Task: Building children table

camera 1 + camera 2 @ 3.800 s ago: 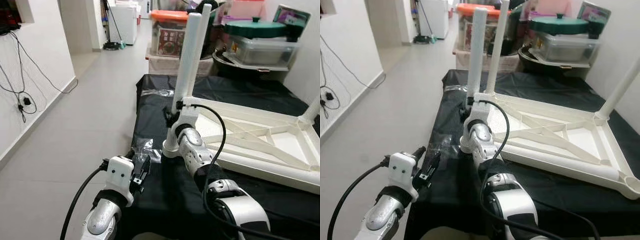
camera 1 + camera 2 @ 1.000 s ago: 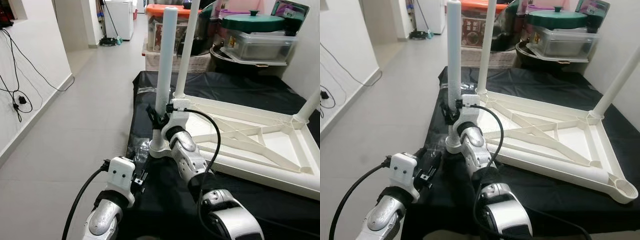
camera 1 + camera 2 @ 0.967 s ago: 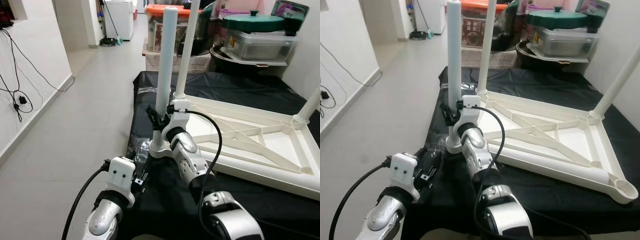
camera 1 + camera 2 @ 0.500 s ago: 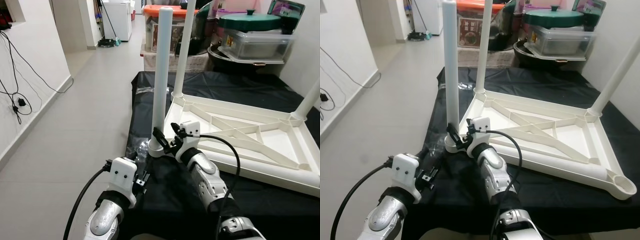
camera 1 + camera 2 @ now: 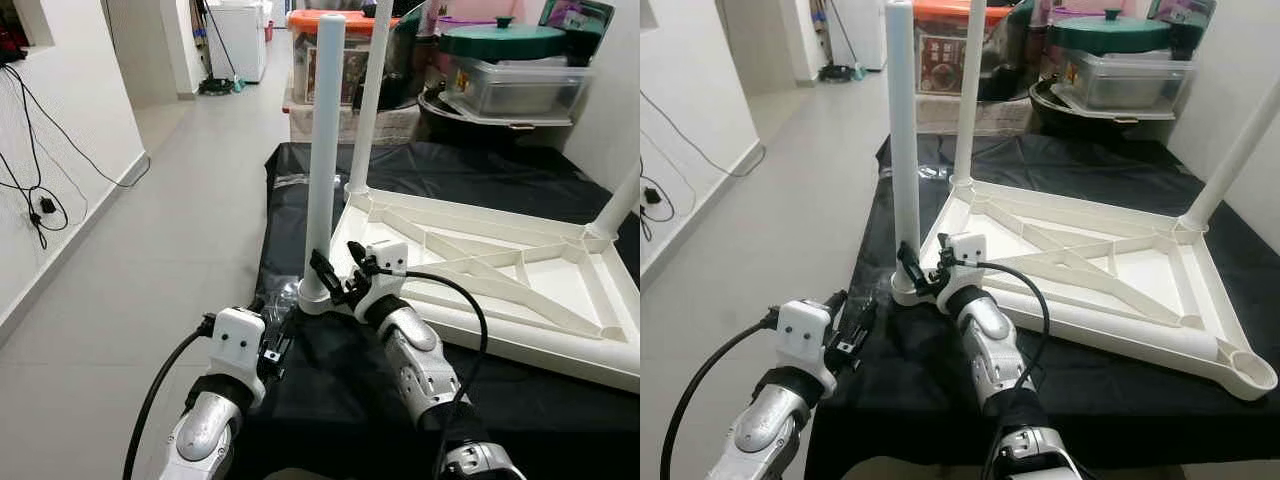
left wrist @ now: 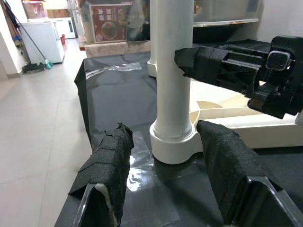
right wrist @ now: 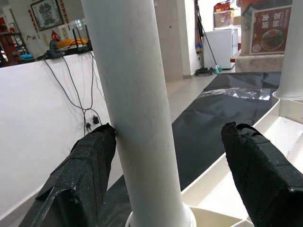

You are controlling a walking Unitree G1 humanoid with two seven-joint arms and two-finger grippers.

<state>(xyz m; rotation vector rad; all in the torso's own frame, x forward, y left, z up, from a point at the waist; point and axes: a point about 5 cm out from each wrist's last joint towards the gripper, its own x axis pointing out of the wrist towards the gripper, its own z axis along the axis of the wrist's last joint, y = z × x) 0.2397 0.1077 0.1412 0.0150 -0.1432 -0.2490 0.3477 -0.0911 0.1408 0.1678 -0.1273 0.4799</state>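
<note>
Black cloth covers the surface [image 5: 330, 390] that runs up the centre of the head views, with pale floor tiles to the left and stacked storage boxes [image 5: 515, 85] along the top edge. On that cloth the white table top [image 5: 1090, 275] lies upside down, its ribbed underside showing, filling the right-centre of the frame.

At its near left corner stands the table leg [image 5: 322, 150], a white tube seated in a round corner socket [image 6: 173, 142]; its long axis is upright, reaching nearly to the top of the frame. A second leg [image 5: 970, 90] rises just behind it, and a third [image 5: 1235, 160] stands at the upper right corner. The socket at the near right corner [image 5: 1252, 372] holds no leg yet.

Nearest the leg is the right gripper [image 5: 335, 280], low at the centre of the frame. In the right wrist view its jaws are spread wide to either side of the tube, one finger [image 7: 87, 161] seeming to rest against the leg, the other [image 7: 258, 165] well clear, so nothing is pinched.

Lower left sits the left gripper [image 6: 168, 156], near the edge of the cloth. Its jaws are also spread, and its wrist view looks straight at the socket between them, the leg rising from it.

My judgement: the leg sits ahead of both sets of jaws, and the right arm is the nearer.
</note>
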